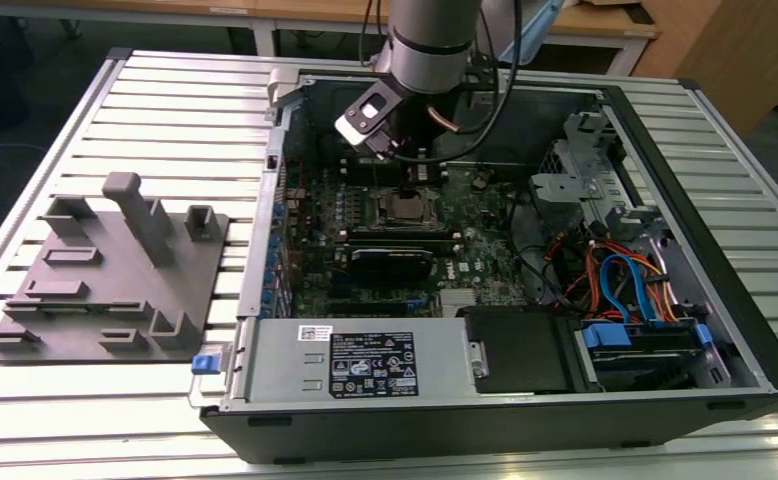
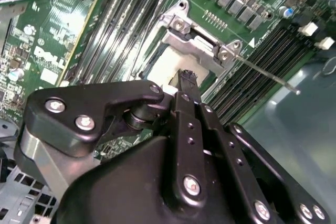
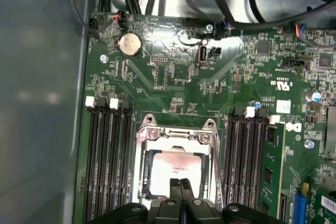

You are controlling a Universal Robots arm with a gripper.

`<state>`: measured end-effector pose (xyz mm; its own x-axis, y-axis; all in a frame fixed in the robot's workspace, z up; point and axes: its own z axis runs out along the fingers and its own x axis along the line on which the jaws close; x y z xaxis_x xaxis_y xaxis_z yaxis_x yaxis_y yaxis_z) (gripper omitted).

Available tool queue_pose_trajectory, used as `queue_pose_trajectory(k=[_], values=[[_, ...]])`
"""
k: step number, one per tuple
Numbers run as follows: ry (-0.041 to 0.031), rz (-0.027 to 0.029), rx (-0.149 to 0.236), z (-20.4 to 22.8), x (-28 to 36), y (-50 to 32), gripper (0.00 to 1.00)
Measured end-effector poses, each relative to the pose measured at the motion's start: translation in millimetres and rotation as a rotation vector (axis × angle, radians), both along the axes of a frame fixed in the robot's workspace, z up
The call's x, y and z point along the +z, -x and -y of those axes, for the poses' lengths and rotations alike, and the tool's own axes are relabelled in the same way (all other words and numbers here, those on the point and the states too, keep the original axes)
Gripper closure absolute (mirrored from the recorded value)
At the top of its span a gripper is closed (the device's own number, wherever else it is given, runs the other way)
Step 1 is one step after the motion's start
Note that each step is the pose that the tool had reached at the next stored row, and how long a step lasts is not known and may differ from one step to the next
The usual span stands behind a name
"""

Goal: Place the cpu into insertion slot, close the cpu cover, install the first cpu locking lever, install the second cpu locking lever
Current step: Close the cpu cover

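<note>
One open computer case (image 1: 496, 430) — arm (image 1: 429, 40) reaching into it.
Its power supply (image 1: 282, 365), at 6 o'clock in the exterior view, bears a label (image 1: 369, 362) I cannot read. The gripper (image 3: 180, 183), fingers pressed together, hides part of the cpu (image 3: 176, 163), which lies in the insertion slot (image 3: 148, 153), framed by the cpu cover (image 3: 176, 136) — a thin lever (image 2: 268, 75) juts out beside it.
</note>
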<state>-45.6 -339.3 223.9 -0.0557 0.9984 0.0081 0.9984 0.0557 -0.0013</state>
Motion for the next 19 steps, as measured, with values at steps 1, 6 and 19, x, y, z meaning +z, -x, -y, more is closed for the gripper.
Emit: queue_pose_trajectory(k=[1, 6, 19], values=[[0.0002, -0.001, -0.002, 0.1, -0.2, 0.5, 0.89], [0.0001, -0.0015, -0.003, 0.0, -0.4, 1.1, 0.89], [0.0001, -0.0021, -0.003, 0.0, -8.9, 12.3, 0.89]])
